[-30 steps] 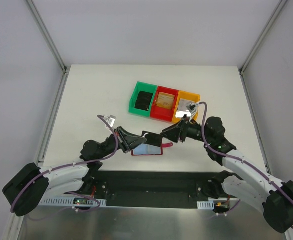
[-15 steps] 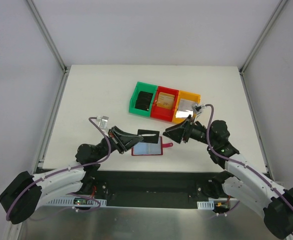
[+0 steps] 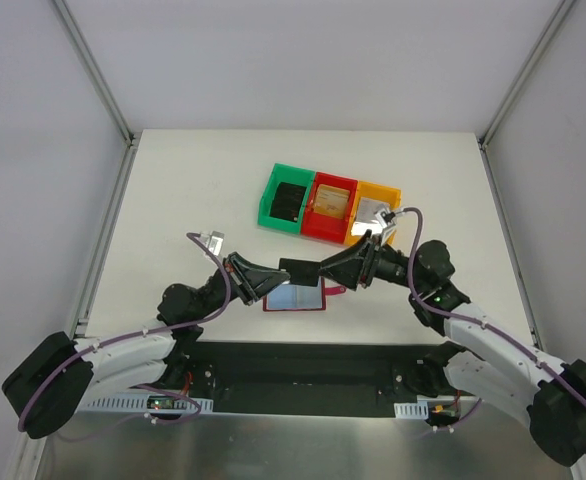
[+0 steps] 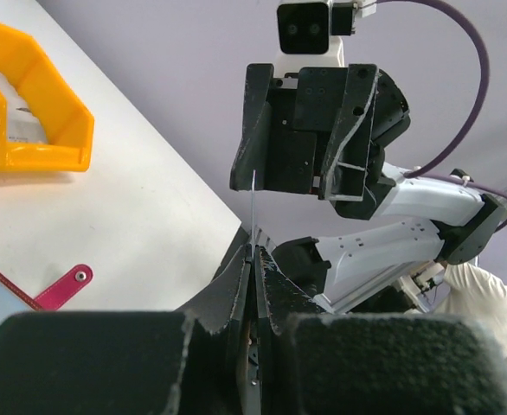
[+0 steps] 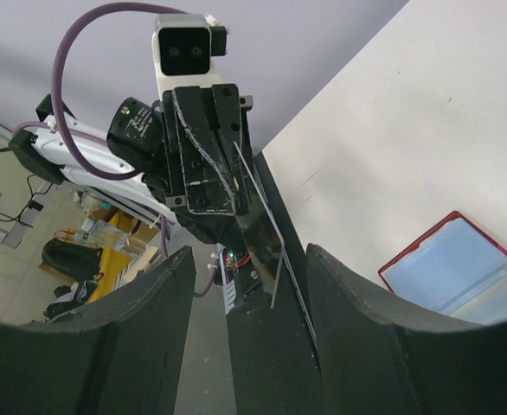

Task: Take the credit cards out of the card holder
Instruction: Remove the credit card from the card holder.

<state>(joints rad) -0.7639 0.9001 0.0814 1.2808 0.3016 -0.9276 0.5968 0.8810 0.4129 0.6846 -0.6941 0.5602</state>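
White worktop [image 3: 193, 180] below me, with the card holder [image 3: 295, 300] lying open on it, blue-grey inside up, its far edge hidden under both claws. Left claw [image 3: 271, 277] is pinched tight on a black credit card [image 3: 297, 267], lifted above the holder. Right claw [image 3: 325, 270] is spread wide with that card between its fingers; whether they touch it, I can't tell. From the left wrist the card is only a thin edge-on line. Green bin [image 3: 270, 195], red bin [image 3: 335, 178] and orange bin [image 3: 381, 189] line up beyond, contents hard to read.
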